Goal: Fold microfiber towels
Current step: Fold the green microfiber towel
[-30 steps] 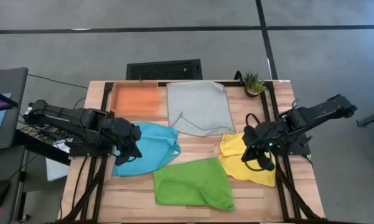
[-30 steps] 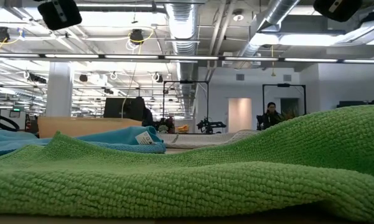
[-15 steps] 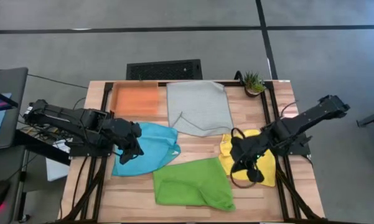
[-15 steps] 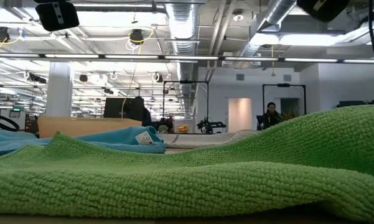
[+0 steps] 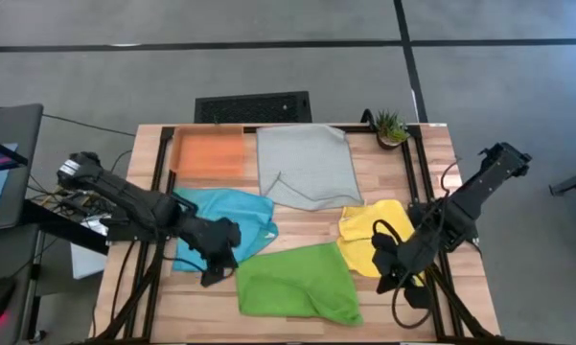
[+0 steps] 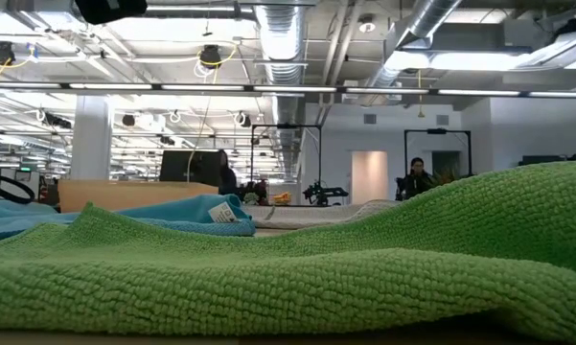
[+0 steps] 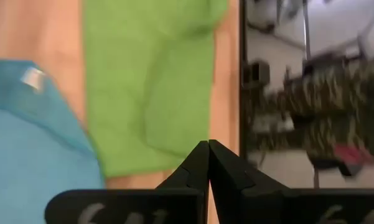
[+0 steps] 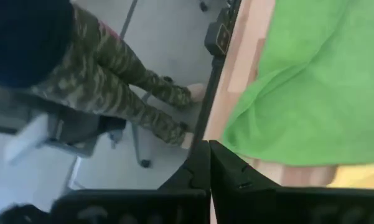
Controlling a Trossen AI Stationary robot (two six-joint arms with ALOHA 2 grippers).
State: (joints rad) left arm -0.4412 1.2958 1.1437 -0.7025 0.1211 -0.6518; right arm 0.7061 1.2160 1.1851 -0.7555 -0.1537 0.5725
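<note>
On the wooden table (image 5: pixel 403 182), four loose towels.
The green towel (image 5: pixel 297 283) lies at the near edge between both grippers; left gripper (image 5: pixel 217 271) clenched empty over the blue towel (image 5: pixel 225 220), right gripper (image 5: pixel 391 278) clenched empty by the yellow towel (image 5: pixel 364 235); grey towel (image 5: pixel 307 165) behind.

Wooden table (image 5: pixel 383 187) under four towels (image 5: pixel 297 283), orange tray (image 5: pixel 209 153), potted plant (image 5: pixel 391 126).

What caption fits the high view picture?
Both grippers, left and right, shut and empty, flank the green towel among blue, grey, yellow.
</note>
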